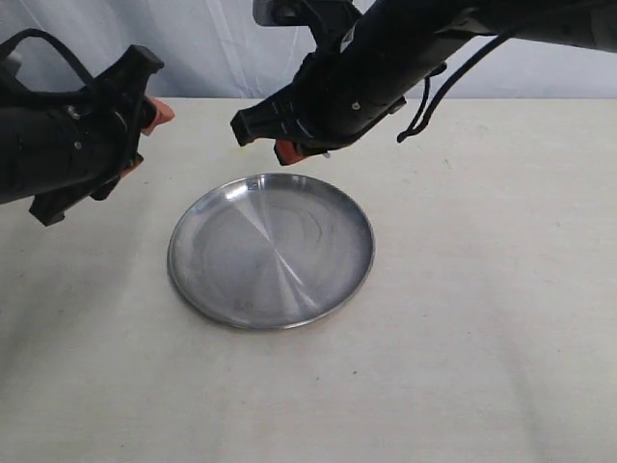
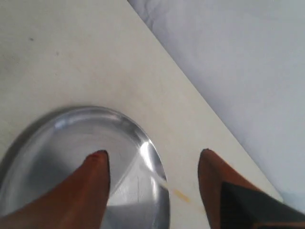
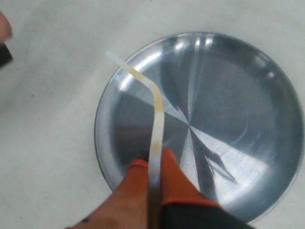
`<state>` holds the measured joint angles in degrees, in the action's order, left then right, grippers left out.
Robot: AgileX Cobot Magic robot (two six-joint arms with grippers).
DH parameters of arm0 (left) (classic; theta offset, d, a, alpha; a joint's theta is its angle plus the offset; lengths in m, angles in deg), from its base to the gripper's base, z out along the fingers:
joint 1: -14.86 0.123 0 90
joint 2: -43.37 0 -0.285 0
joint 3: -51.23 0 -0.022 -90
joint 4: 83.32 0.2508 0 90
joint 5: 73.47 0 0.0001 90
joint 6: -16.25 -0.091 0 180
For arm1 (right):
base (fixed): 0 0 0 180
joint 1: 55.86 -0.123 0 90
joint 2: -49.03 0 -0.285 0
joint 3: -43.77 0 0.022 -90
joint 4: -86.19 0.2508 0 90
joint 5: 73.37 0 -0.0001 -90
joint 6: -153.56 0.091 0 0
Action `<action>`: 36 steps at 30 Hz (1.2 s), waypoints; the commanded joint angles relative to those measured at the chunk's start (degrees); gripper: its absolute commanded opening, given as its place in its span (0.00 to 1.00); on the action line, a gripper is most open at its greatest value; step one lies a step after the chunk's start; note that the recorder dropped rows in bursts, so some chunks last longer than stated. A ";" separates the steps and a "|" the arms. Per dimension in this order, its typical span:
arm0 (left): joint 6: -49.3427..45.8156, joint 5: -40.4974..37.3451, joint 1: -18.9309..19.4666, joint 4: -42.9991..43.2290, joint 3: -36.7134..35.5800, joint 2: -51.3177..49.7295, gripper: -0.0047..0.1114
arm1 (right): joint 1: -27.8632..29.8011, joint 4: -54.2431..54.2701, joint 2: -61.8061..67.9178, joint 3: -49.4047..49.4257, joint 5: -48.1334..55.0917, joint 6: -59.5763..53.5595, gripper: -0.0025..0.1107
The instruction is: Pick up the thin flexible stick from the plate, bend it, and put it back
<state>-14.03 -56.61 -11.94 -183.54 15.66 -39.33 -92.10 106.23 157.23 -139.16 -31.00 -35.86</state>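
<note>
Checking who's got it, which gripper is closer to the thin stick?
Right. The right gripper is clamped on the thin flexible stick, holding it over the rim of the plate. The left gripper hangs open beside the plate, not touching the stick.

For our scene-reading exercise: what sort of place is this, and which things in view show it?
Probably a robotics lab bench, not a kitchen: black robot arms with orange fingers reach over a pale table, a lone steel plate lies on it, and a plain white cloth hangs behind.
</note>
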 commanded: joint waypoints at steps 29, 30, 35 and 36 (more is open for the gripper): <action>-19.77 9.08 -0.12 0.28 -5.93 17.50 0.12 | 0.92 -13.83 -7.72 1.87 3.59 9.42 0.02; -22.91 9.08 -0.12 0.28 -5.93 18.31 0.04 | 0.92 -14.49 -9.80 3.35 3.23 9.42 0.02; -35.98 7.03 -0.12 0.28 -5.93 22.55 0.04 | 0.92 -14.38 -21.21 13.87 -0.83 10.66 0.02; -37.74 5.64 -0.22 0.28 -6.24 23.38 0.04 | 0.92 -14.38 -23.71 16.45 -1.96 11.02 0.02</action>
<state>-46.03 -48.43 -11.94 -183.76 9.87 -18.22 -91.51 92.51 139.40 -128.24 -30.39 -25.75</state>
